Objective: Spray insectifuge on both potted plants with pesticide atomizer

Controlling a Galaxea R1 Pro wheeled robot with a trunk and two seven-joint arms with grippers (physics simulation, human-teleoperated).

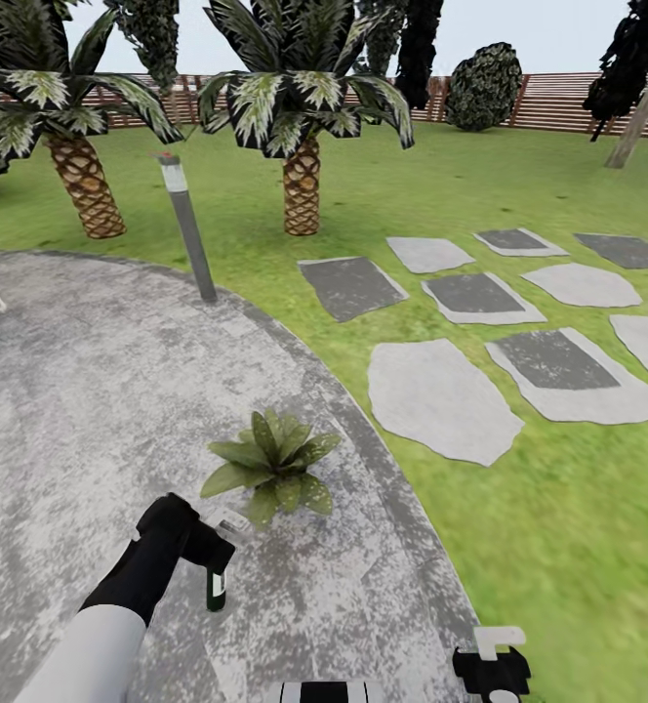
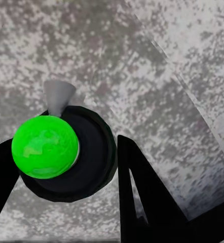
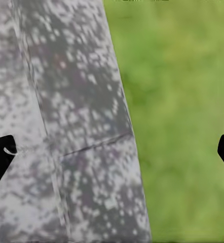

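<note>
Atomizer between left claw fingers

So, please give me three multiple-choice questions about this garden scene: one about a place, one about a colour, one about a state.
1. Where does the potted plant stand?
A. on the round paved patio
B. on the lawn
C. on a stepping stone

2. In the left wrist view, what colour is the atomizer top?
A. blue
B. bright green
C. yellow

3. What is the left hand doing?
A. hanging open
B. resting on grass
C. holding the atomizer

Answers: 1 A, grey paving surrounds the plant; 2 B, the round cap is green; 3 C, dark fingers flank the bottle.
</note>
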